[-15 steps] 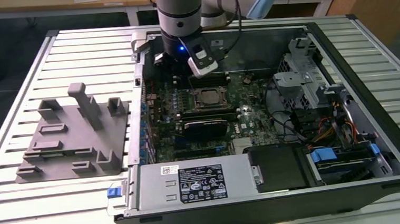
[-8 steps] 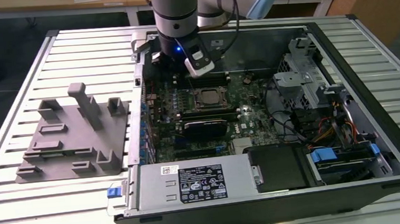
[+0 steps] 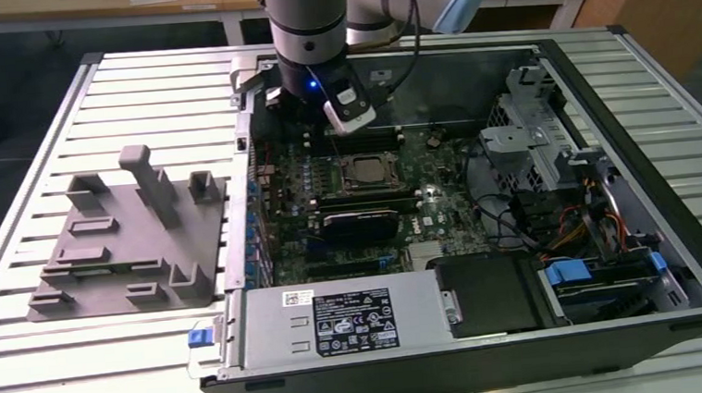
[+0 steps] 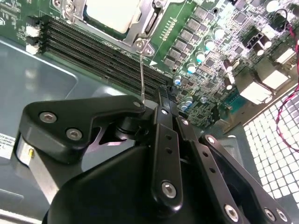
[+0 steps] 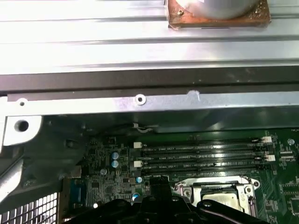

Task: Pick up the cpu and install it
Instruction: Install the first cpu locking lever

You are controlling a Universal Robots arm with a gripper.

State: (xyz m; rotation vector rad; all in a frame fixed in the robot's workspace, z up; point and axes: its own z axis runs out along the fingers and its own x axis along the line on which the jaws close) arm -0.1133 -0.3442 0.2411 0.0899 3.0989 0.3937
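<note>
The cpu [image 3: 362,171] lies flat in the silver-framed motherboard socket inside the open computer case, its pale metal top showing in both wrist views [image 4: 110,14] [image 5: 219,199]. My gripper [image 3: 338,128] hangs just behind the socket, over the memory slots [image 5: 201,156]. Its black fingers stand together, shut, with no chip between them [image 4: 161,97]. A thin wire socket lever [image 4: 141,70] rises from the socket's corner and ends right beside the fingertips; whether they pinch it or only touch it is unclear.
The grey plastic fixture [image 3: 131,240] stands on the slatted table at the exterior view's left. Case walls [image 3: 644,139], a drive cage, cables and the power supply [image 3: 335,323] surround the board. A copper-based metal block [image 5: 217,11] sits on the table outside the case.
</note>
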